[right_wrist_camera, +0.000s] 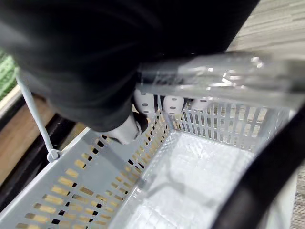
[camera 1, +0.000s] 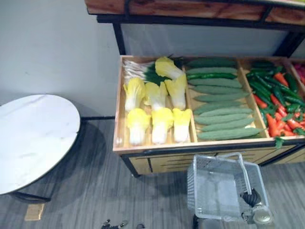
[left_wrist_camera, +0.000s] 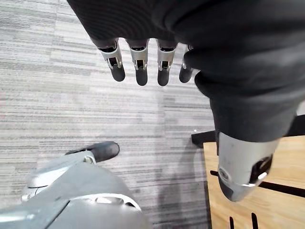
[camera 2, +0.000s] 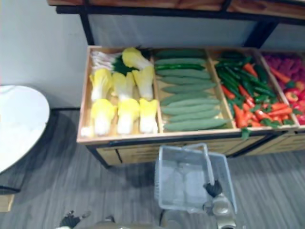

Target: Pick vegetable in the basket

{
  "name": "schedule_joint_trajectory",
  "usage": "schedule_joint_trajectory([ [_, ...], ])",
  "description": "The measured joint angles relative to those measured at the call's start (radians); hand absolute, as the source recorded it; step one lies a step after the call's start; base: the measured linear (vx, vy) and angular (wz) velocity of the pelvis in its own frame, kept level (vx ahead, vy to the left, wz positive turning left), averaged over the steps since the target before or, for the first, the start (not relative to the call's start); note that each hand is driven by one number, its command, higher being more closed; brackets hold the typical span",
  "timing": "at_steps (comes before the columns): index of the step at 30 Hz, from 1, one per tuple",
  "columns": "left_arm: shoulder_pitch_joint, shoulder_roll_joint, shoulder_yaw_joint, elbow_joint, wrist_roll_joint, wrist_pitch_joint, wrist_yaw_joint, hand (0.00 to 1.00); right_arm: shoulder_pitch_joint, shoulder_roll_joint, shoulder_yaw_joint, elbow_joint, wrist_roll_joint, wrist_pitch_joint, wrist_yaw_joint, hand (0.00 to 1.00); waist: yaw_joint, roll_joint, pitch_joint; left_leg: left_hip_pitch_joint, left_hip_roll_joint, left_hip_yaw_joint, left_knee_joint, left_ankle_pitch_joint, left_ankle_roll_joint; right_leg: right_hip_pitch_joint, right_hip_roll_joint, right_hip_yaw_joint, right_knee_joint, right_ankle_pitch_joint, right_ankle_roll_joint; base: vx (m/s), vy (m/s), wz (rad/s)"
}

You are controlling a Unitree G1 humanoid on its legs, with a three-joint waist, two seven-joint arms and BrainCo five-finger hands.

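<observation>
The right hand (camera 1: pixel 251 198) grips the handle (right_wrist_camera: pixel 214 78) of the grey basket (camera 1: pixel 214 191), held just in front of the wooden stand (camera 1: pixel 152 149). The vegetables lie in the stand's compartments (cabbages (camera 1: pixel 157 102) beside cucumbers (camera 1: pixel 221 102)). The left hand (left_wrist_camera: pixel 140 64) hangs above the floor, fingers straight.

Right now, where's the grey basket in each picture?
Left eye view: the basket is low, right of middle, before the wooden stand, held by the right hand.
Right eye view: basket low, near the middle.
Left wrist view: the left hand over floor by the stand's corner.
Right wrist view: basket walls, close past the hand.
Shared landmark: the wooden stand.
</observation>
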Motion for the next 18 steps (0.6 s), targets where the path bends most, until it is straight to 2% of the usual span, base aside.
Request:
schedule_joint_trajectory([
  [2,-0.001,-0.01,0.0,0.0,0.0,-0.003,-0.002,0.0,-0.002,0.0,-0.022,0.025,0.016,0.007,0.0,1.0,0.0,0.003,-0.002,0.002,0.0,-0.001,-0.012,0.006,-0.01,0.021,0.008,-0.01,-0.044,-0.021,0.002,0.08,-0.118,0.03],
  [9,0.001,-0.014,0.005,0.002,0.0,-0.007,-0.002,0.0,0.041,0.0,-0.092,0.042,0.064,0.013,-0.012,1.0,-0.005,0.007,-0.011,-0.001,0.005,-0.01,-0.035,0.019,-0.026,0.063,0.021,-0.039,-0.141,-0.022,0.003,0.02,-0.052,0.03],
  [12,0.012,-0.015,0.005,0.003,0.001,-0.007,-0.002,0.0,0.072,0.0,-0.098,0.045,0.075,0.013,-0.023,1.0,-0.007,0.011,-0.044,-0.002,0.0,-0.015,-0.058,0.025,-0.025,0.069,0.02,-0.048,-0.171,-0.015,0.012,0.03,0.007,0.04],
  [13,0.01,-0.018,0.004,0.003,0.003,-0.008,0.008,0.0,0.067,0.0,-0.114,0.091,0.076,0.012,-0.025,1.0,-0.009,0.029,-0.076,0.033,-0.032,-0.003,-0.093,0.027,-0.025,0.113,0.002,-0.038,-0.243,0.018,0.037,0.03,0.009,0.04],
  [18,0.009,-0.018,0.004,0.003,0.003,-0.008,0.008,0.0,0.067,0.0,-0.114,0.091,0.076,0.012,-0.025,1.0,-0.009,0.029,-0.076,0.032,-0.032,-0.003,-0.093,0.027,-0.025,0.113,0.002,-0.038,-0.243,0.018,0.037,0.0,0.0,0.0],
])
